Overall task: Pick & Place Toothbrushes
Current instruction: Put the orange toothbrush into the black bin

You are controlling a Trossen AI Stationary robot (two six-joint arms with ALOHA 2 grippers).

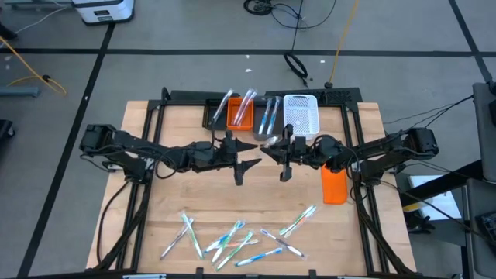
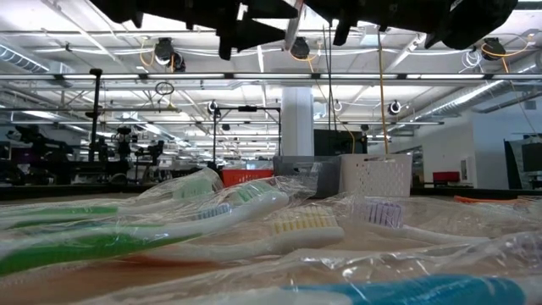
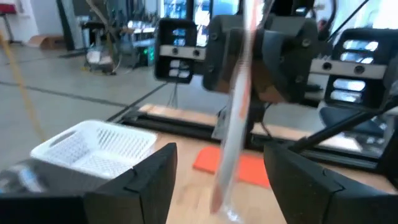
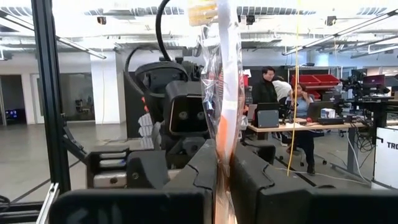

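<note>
A wrapped toothbrush (image 4: pixel 225 93) with an orange-red handle stands upright high over the table's middle. My right gripper (image 4: pixel 224 163) is shut on it. My left gripper (image 3: pixel 221 180) faces it from the table's left and is open. Its fingers stand on either side of the same toothbrush (image 3: pixel 236 106) without touching it. In the high view the two grippers, left (image 1: pixel 252 160) and right (image 1: pixel 279 155), meet in front of the bins. Several more toothbrushes (image 1: pixel 232 239) lie loose near the table's front edge. My right gripper pinches the lower part of the toothbrush's handle (image 4: pixel 222 140), wrapper included, between its two fingers. The fingers come about level from the table's right side and lie across the handle. The toothbrush stands upright, bristle head (image 4: pixel 203 11) up, lifted clear of the table.
At the back stand an orange bin (image 1: pixel 240 118) and a dark bin (image 1: pixel 267 118), both holding toothbrushes, and a white basket (image 1: pixel 301 116). An orange block (image 1: pixel 334 186) lies under the right arm. People (image 4: pixel 268 90) sit at desks in the room beyond.
</note>
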